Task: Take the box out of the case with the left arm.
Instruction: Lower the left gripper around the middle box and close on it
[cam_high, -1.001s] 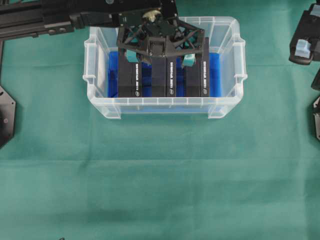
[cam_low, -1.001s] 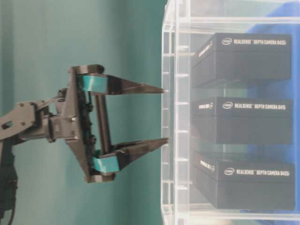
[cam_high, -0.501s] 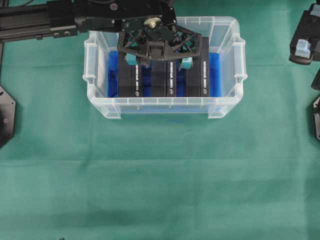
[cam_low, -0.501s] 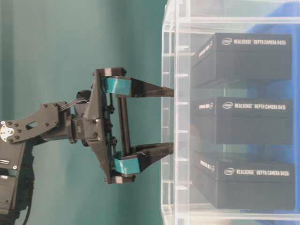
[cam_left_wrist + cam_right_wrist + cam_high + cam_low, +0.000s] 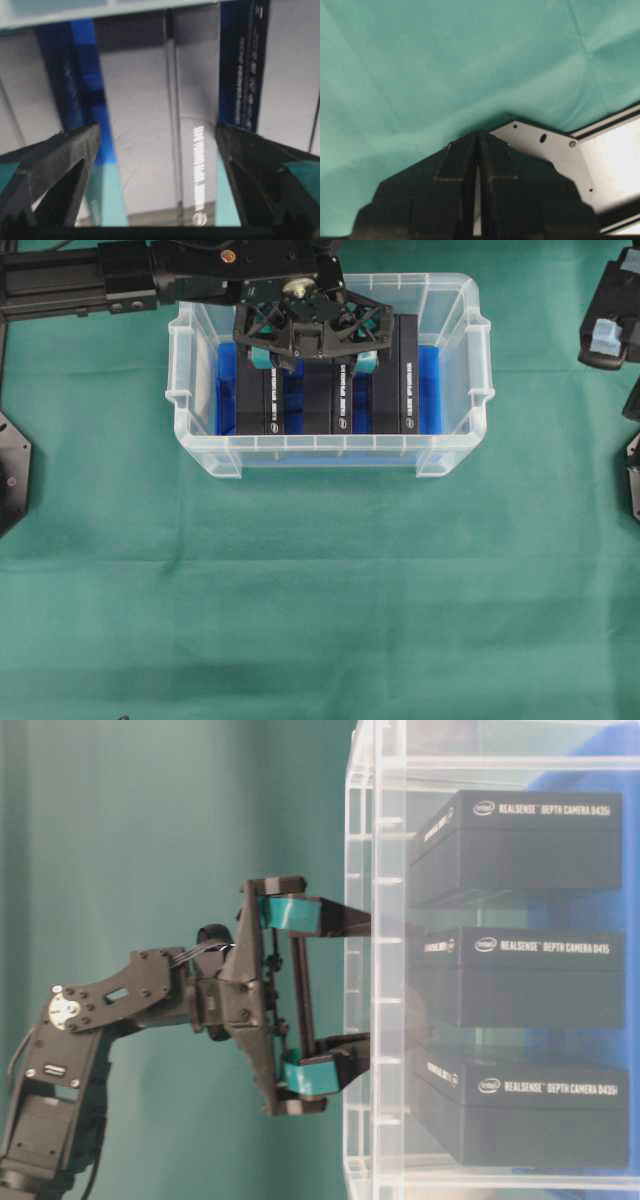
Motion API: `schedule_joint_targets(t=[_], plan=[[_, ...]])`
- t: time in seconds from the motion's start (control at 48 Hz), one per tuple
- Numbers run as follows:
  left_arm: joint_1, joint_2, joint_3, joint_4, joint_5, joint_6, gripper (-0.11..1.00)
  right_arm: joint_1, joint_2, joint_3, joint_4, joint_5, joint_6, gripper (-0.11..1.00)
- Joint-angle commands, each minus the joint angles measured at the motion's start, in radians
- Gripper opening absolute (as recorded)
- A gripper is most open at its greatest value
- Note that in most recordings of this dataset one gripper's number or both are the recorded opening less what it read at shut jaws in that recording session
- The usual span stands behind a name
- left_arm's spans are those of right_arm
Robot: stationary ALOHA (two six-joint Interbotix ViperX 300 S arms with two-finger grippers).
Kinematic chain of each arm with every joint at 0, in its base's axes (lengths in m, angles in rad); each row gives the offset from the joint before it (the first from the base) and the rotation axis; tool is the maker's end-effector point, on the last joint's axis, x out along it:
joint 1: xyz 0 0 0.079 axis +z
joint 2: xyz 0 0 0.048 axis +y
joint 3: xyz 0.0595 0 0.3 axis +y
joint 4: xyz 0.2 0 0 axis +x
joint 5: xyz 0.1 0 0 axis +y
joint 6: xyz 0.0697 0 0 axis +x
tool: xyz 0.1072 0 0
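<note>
Left gripper (image 5: 312, 358) hangs over the case (image 5: 452, 300) with fingers spread wide, straddling the middle box (image 5: 330, 375) so each can slip into a gap beside it. That box stands on edge between its two neighbours, long axis running front-to-back. Right gripper (image 5: 477, 172) sits pinched together, off aside.

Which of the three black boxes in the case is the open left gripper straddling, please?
The middle box: the left gripper has one finger on each side of it, unlike its two neighbours.

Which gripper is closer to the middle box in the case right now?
Left. The left gripper hangs open straddling the middle box in the case; the right gripper sits shut over the cloth, away from it.
</note>
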Motion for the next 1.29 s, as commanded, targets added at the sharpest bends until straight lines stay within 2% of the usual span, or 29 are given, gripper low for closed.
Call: schedule_joint_targets(t=[0.0, 0.584, 0.751, 0.876, 1.272], plan=[[-0.002, -0.005, -0.009, 0.003, -0.012, 0.000, 0.93, -0.002, -0.002, -0.017, -0.002, -0.003, -0.002, 0.00], [-0.006, 0.035, 0.009, 0.003, -0.048, 0.000, 0.91, -0.002, -0.002, -0.017, -0.002, -0.021, -0.002, 0.00], [-0.006, 0.034, 0.009, 0.003, -0.048, -0.002, 0.83, -0.002, -0.002, -0.017, -0.002, -0.026, -0.002, 0.00], [-0.006, 0.034, 0.009, 0.002, -0.054, -0.002, 0.62, -0.002, -0.002, -0.017, -0.002, -0.026, 0.000, 0.00], [-0.011, 0.032, 0.011, 0.003, -0.052, 0.002, 0.62, -0.002, -0.002, -0.017, -0.002, -0.026, 0.002, 0.00]])
